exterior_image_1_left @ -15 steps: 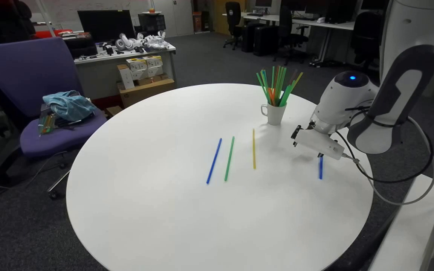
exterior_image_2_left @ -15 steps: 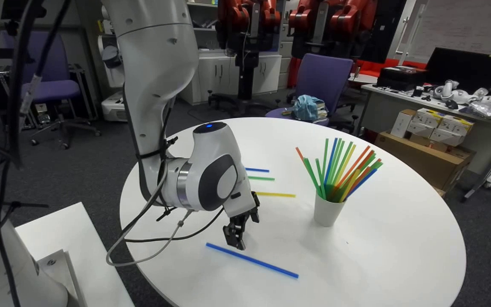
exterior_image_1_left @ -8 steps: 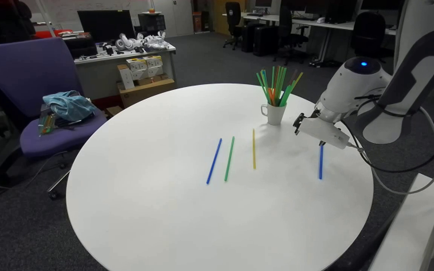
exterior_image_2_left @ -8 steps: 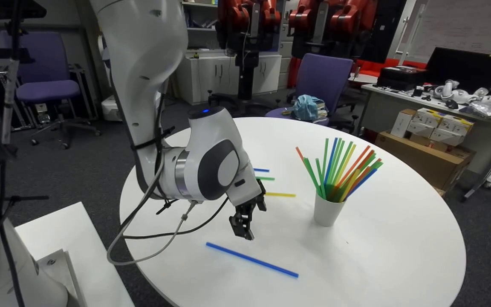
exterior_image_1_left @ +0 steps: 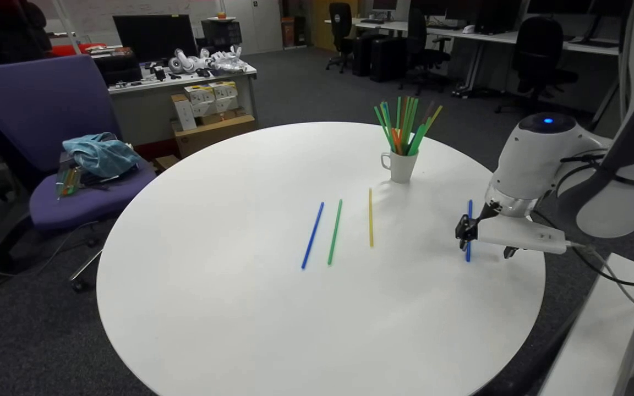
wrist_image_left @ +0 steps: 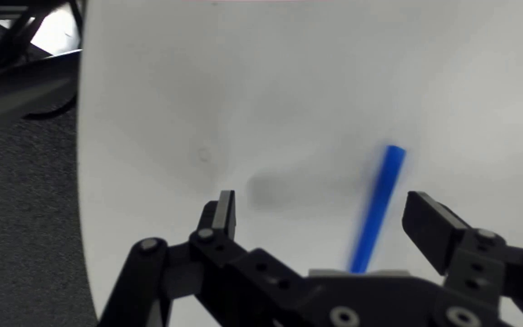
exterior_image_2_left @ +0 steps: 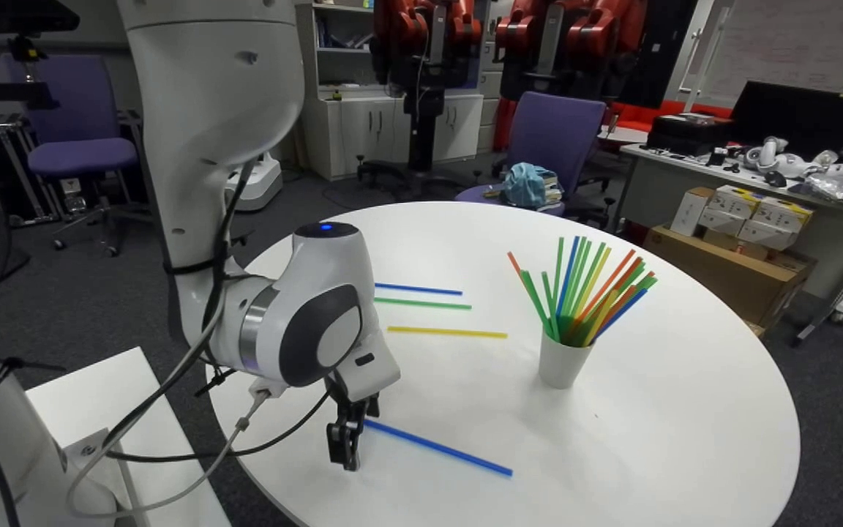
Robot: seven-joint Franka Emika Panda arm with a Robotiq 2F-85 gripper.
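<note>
Gripper (wrist_image_left: 324, 208) hovers, jaws spread wide, above a blue straw (wrist_image_left: 377, 209) lying on a round white table (exterior_image_1_left: 229, 308).

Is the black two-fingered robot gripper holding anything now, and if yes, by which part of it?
Nothing is held: the gripper stands open, and the wrist view shows the thin straight blue plastic straw between its fingers, clear of both.

Dark carpet (exterior_image_1_left: 295, 82). Round bench (exterior_image_1_left: 212, 308). Purple chair (exterior_image_1_left: 42, 99) near desk (exterior_image_1_left: 149, 113); monitor (exterior_image_1_left: 154, 37) on top, stacked boxes (exterior_image_1_left: 204, 104) beside. Whiteboard (exterior_image_2_left: 795, 62) behind. White cabinet (exterior_image_2_left: 363, 139), closed.
</note>
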